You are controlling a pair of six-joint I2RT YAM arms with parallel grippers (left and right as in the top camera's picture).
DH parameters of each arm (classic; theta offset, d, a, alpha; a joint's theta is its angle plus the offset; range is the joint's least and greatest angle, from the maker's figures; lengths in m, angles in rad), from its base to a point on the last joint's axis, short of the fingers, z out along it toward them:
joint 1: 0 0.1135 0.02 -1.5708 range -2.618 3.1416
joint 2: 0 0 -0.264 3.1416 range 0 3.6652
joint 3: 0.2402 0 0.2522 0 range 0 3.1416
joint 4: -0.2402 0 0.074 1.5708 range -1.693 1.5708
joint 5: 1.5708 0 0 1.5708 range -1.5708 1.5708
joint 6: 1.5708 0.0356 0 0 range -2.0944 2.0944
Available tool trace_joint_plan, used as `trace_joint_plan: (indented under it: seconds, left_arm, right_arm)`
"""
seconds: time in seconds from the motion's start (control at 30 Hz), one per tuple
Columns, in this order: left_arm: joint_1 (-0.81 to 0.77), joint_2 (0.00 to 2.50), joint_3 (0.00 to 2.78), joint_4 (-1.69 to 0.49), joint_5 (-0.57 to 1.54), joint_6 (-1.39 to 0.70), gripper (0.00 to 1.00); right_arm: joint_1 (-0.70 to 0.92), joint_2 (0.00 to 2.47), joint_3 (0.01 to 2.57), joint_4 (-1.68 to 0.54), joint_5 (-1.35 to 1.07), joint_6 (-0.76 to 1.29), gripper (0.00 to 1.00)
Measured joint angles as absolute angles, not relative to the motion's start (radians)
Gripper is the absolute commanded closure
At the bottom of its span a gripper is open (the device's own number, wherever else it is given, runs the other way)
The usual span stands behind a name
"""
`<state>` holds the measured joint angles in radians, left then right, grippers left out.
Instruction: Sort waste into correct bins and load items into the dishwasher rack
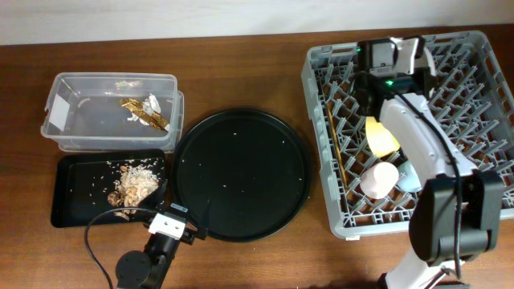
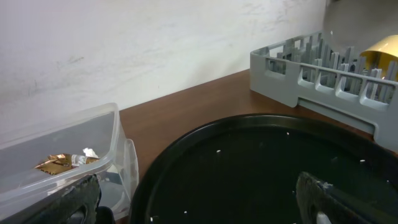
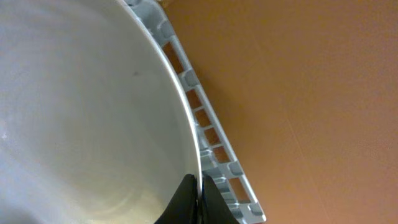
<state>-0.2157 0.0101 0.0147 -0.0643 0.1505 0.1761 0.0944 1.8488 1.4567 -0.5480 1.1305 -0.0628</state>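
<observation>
Your right pincer (image 3: 198,199) pinches the plate (image 3: 81,106) only by its rim, low in frame, at the rack (image 3: 214,158) wall; a slip could drop it outside. Left pincer (image 2: 199,204) gapes wide.

The pale grey-green plate (image 3: 81,106) filled the left half of the view. Its smooth face was faintly glossy, and its rim swept in a curve from the top edge down to the bottom centre. There the right hand (image 3: 198,199) pinched the rim, with one dark finger (image 3: 181,202) on the plate's face and the other against its outer side. Just beyond the rim ran the wall of the grey rack (image 3: 214,155), a slanted strip of small rectangular slots that followed the plate's edge. To the right, the brown wooden surface (image 3: 311,93) took up the rest, showing a faint grain.
</observation>
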Motion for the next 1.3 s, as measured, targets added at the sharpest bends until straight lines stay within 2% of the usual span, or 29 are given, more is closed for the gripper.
trace_joint_plan:
  seconds: [0.03, 0.07, 0.2, 0.27, 0.37, 0.43, 0.5, 0.6, 0.77, 0.93, 1.03, 1.1, 1.17, 1.23, 1.3]
  left_arm:
    - [-0.216, 0.010, 0.015, -0.064, 0.150, 0.176, 0.01]
    - [-0.216, 0.010, 0.015, -0.064, 0.150, 0.176, 0.01]
    - [-0.216, 0.010, 0.015, -0.064, 0.150, 0.176, 0.01]
    - [-0.216, 0.010, 0.015, -0.064, 0.150, 0.176, 0.01]
    - [-0.216, 0.012, 0.015, -0.062, 0.150, 0.176, 0.01]
    - [-0.216, 0.011, 0.015, -0.063, 0.150, 0.176, 0.00]
    - [-0.216, 0.010, 0.015, -0.063, 0.150, 0.176, 0.01]
    - [-0.216, 0.010, 0.015, -0.064, 0.150, 0.176, 0.01]
    - [-0.216, 0.010, 0.015, -0.064, 0.150, 0.176, 0.01]
    - [-0.216, 0.010, 0.015, -0.064, 0.150, 0.176, 0.01]
    - [-0.216, 0.010, 0.015, -0.062, 0.150, 0.176, 0.01]
    - [-0.216, 0.010, 0.014, -0.064, 0.151, 0.176, 0.01]
    - [-0.216, 0.012, 0.015, -0.061, 0.150, 0.176, 0.01]
    - [-0.216, 0.010, 0.014, -0.062, 0.150, 0.176, 0.01]
    - [-0.216, 0.010, 0.014, -0.062, 0.150, 0.176, 0.01]
  right_arm:
    - [0.114, 1.858, 1.457, -0.551, 1.130, -0.067, 0.46]
    - [0.124, 1.859, 1.457, -0.547, 1.132, -0.074, 0.38]
    - [0.239, 1.819, 1.467, -0.568, 1.158, -0.082, 0.26]
    - [0.332, 1.670, 1.497, -0.604, 1.158, -0.081, 0.23]
    - [0.533, 1.373, 1.530, -0.804, 1.046, -0.033, 0.18]
    - [0.720, 1.198, 1.531, -0.999, 0.774, 0.091, 0.00]
    - [0.808, 1.104, 1.531, -1.033, 0.501, 0.136, 0.01]
    - [0.839, 1.070, 1.531, -1.036, 0.241, 0.159, 0.01]
    - [0.839, 1.089, 1.531, -1.099, 0.109, 0.162, 0.02]
    - [0.839, 0.985, 1.531, -1.100, 0.161, 0.124, 0.01]
    - [0.678, 0.863, 1.514, -1.080, 0.178, 0.071, 0.01]
    - [0.438, 0.767, 1.407, -1.032, 0.118, 0.057, 0.01]
    - [0.218, 0.619, 1.134, -0.854, 0.033, 0.052, 0.01]
    - [0.114, 0.406, 0.818, -0.693, -0.037, 0.052, 0.01]
    - [0.075, 0.289, 0.618, -0.568, -0.101, 0.051, 0.01]
